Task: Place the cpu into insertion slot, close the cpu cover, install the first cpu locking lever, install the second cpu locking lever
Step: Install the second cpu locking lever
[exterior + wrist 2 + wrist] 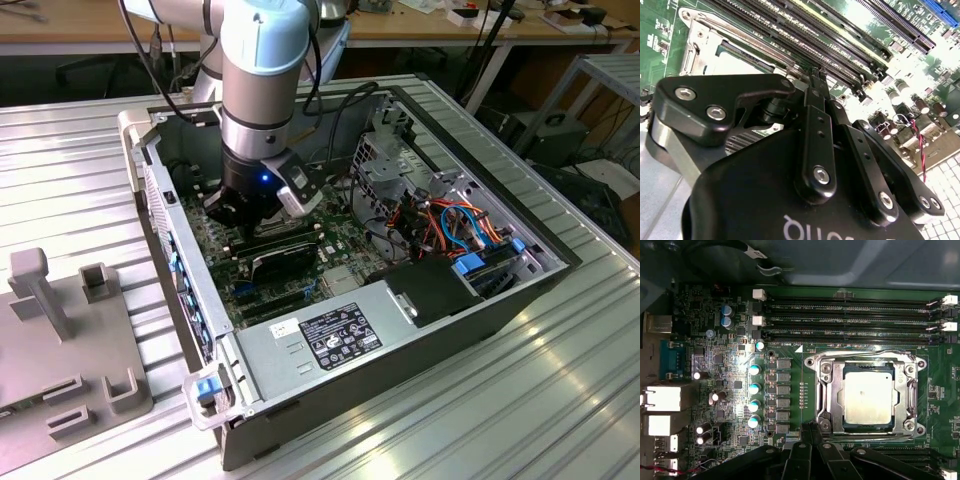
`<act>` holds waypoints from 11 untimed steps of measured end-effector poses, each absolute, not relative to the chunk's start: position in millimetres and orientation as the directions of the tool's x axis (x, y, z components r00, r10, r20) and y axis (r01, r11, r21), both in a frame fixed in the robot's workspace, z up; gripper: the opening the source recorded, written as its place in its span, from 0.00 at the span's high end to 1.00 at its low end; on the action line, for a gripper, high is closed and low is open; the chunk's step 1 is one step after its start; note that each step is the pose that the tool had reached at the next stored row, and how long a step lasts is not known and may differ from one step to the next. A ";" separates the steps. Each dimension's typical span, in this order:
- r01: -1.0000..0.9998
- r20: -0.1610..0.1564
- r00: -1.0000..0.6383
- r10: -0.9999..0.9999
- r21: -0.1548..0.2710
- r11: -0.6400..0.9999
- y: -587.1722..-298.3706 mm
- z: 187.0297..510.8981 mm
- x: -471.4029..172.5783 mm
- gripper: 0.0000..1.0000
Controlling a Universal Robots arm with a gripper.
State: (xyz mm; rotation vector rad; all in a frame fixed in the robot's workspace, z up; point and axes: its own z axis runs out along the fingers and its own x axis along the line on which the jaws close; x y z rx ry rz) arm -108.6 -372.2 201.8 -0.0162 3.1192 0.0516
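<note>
Your gripper (810,432), fingers pressed together and holding nothing, sits beside the insertion slot (821,390); the cpu (867,398) lies under the closed cpu cover (905,395).

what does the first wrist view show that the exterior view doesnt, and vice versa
First wrist view alone: the cpu lying in the insertion slot, with the cpu cover framing it, and the memory slots alongside. Exterior view alone: the whole computer case, the power supply and the arm reaching into the case. Both share the green motherboard and the gripper.
</note>
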 end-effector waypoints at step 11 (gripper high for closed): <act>-0.011 -0.022 -1.000 -0.010 0.033 0.999 -378.1 201.4 -108.6 0.89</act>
